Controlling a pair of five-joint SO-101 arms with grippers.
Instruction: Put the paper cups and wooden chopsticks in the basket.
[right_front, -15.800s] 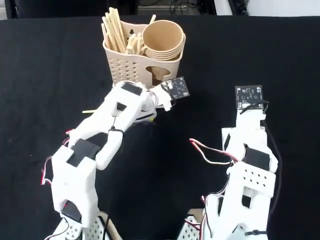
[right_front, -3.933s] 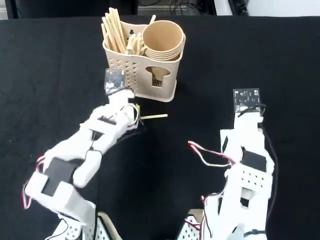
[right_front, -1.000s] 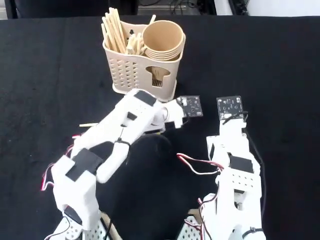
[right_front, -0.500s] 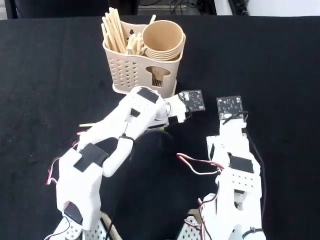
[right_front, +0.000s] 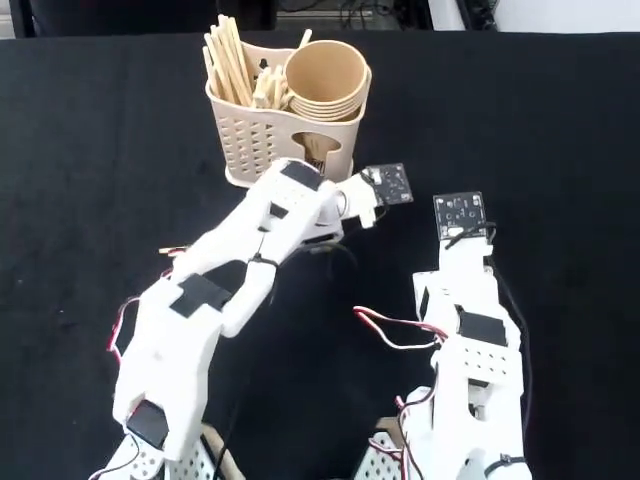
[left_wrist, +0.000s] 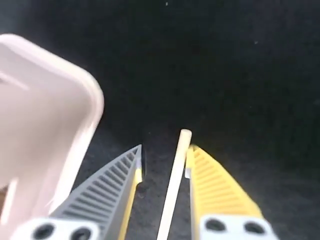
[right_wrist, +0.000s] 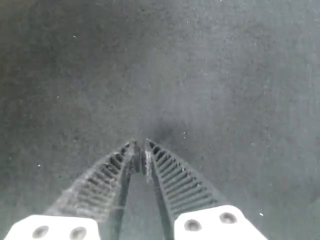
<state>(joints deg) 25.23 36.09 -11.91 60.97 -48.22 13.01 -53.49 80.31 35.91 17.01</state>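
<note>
The left gripper (left_wrist: 165, 149) has drawn in toward the basket (right_front: 262, 145) over the last half second, and its wrist now sits nearer the basket's front wall. The single stick that lay partly covered on the cloth (right_front: 560, 120) in front of the basket some seconds back is still partly covered by the left arm (right_front: 235, 270). The right gripper (right_wrist: 139, 150) has kept its place since a second ago, in front of the basket and off toward its cup side. Its jaws are closed tip to tip on nothing, above the cloth.

The left jaws stand apart with one chopstick (left_wrist: 175, 175) between them. It runs lengthwise along the yellow finger (left_wrist: 212, 185), touching it, and its end reaches just past that fingertip. The grey finger (left_wrist: 107, 185) is clear of it. A rounded corner of the basket is just beside the grey finger.

The basket holds one stack of paper cups (right_front: 325, 75) in the compartment nearer the right arm (right_front: 470, 330). A bundle of chopsticks (right_front: 228, 65) stands tilted in the other compartment. The stack looks like four or five nested cups, and the bundle is too crowded for a sure count.
</note>
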